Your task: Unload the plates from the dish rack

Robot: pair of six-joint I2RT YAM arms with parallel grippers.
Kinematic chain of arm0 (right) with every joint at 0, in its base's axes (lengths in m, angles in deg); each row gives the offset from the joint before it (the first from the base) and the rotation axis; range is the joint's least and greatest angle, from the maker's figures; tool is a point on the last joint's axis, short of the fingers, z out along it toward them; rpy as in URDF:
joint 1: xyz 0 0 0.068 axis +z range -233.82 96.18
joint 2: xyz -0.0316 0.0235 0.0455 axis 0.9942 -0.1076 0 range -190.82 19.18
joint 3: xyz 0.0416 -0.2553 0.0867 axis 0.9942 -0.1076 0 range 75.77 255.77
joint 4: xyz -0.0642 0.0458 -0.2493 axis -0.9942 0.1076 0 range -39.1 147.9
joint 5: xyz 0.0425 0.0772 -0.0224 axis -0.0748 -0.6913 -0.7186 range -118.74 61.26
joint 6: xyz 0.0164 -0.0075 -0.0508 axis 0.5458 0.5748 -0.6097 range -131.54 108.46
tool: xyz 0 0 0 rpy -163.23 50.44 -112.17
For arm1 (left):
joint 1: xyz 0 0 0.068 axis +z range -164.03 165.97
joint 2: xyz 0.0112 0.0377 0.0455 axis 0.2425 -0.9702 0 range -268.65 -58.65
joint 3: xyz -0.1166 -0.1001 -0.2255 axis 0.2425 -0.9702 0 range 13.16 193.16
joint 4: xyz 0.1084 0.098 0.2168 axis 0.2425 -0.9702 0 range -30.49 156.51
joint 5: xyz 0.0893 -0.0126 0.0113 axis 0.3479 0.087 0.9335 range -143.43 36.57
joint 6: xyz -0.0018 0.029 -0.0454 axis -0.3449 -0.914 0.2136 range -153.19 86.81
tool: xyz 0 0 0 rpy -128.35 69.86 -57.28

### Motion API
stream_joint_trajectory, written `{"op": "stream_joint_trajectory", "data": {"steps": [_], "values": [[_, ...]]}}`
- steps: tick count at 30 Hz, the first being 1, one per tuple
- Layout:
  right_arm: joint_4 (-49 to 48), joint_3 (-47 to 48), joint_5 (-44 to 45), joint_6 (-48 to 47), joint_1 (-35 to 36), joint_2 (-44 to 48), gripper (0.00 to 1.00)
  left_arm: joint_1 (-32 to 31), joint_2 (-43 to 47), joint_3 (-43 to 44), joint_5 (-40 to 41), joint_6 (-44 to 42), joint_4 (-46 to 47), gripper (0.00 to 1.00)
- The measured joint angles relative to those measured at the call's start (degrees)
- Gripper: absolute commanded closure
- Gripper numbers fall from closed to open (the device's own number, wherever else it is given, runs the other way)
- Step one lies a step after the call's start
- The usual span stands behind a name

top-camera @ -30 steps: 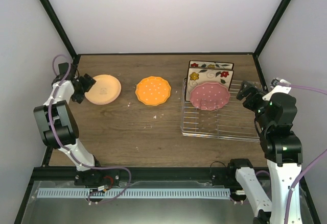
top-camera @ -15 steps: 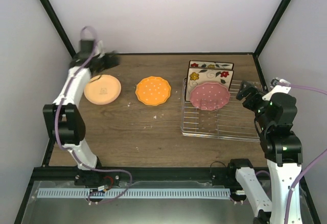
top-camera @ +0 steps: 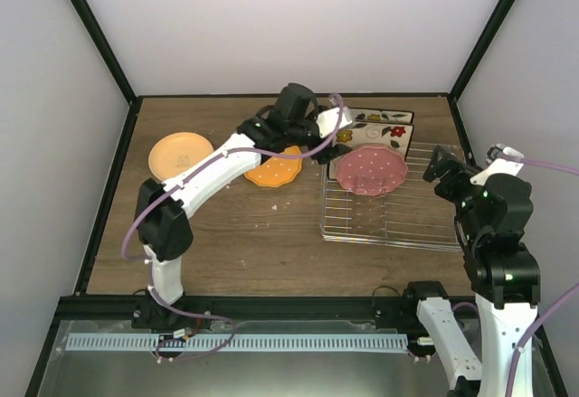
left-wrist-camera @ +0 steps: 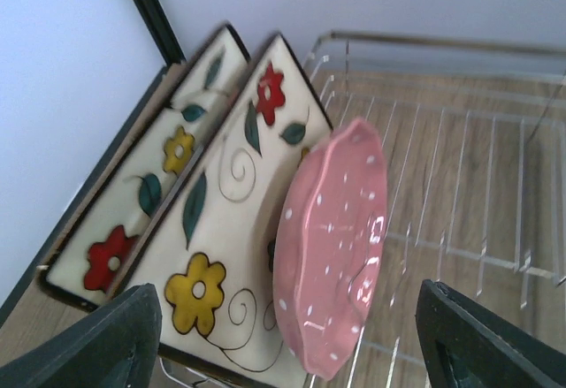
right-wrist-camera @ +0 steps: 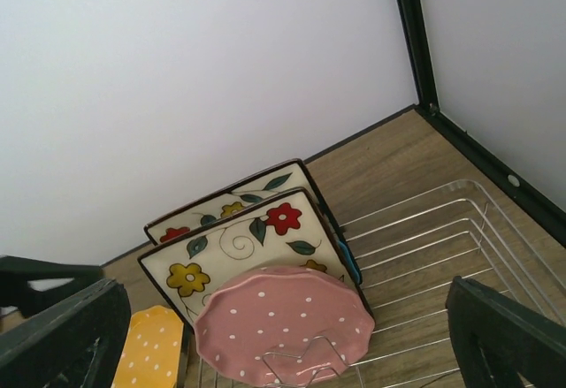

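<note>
The dish rack [top-camera: 389,221] is set on the right half of the table [top-camera: 235,234], close to its right edge and reaching back toward the far right corner. Three plates are seen standing in the rack's far left part. A pink white-dotted plate [top-camera: 369,169] is held in front between the wires and is tilted back toward a square cream flower-patterned plate [left-wrist-camera: 225,229]. A second square flowered plate [left-wrist-camera: 146,189] is stood just behind that one, nearest the table's far edge. A thin blue-green edge [right-wrist-camera: 348,262] is glimpsed behind the front square plate, but what it belongs to cannot be told. The rest of the rack is shown as bare wire. Two plates are laid flat on the table outside the rack. An orange dotted plate [top-camera: 270,171] lies near the middle of the far edge and is partly covered by the left arm, and a peach plate [top-camera: 176,153] lies toward the far left corner. The left gripper [left-wrist-camera: 290,292] is stretched across the table to the rack's left side and aimed at the pink plate; its fingers [left-wrist-camera: 106,339] are spread wide and nothing is gripped. The right gripper [right-wrist-camera: 287,289] is held at the rack's right side, facing the same plates, with its fingers [right-wrist-camera: 508,335] likewise parted and empty.
</note>
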Motion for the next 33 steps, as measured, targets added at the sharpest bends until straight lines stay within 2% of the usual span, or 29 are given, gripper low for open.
{"op": "stream_joint_trajectory", "data": {"steps": [7,18,21,26,28,30,33], "values": [[2.75,2.45,2.45,0.00,0.00,2.58,0.00,-3.91,-5.84,-0.79,4.94,-8.85,1.33,0.21],[4.66,3.28,3.61,-0.72,0.00,2.23,0.00,-5.66,-14.01,-0.07,11.17,-11.54,5.60,0.22],[4.72,3.34,4.00,-1.38,0.00,2.01,0.00,-5.68,-15.15,0.31,12.26,-11.58,6.58,0.32],[4.81,3.37,4.35,-2.21,0.02,1.38,0.00,-5.79,-15.96,0.42,13.79,-11.28,8.24,0.74],[4.81,3.37,4.44,-2.40,0.02,1.33,0.00,-5.79,-16.06,0.52,14.78,-10.84,9.22,0.87],[4.79,3.37,4.52,-2.45,0.00,1.33,0.00,-5.68,-16.02,0.79,13.90,-9.33,9.01,0.96],[4.81,3.37,4.63,-2.62,0.02,1.33,0.00,-6.29,-15.80,1.57,14.16,-8.44,8.52,0.96]]}}
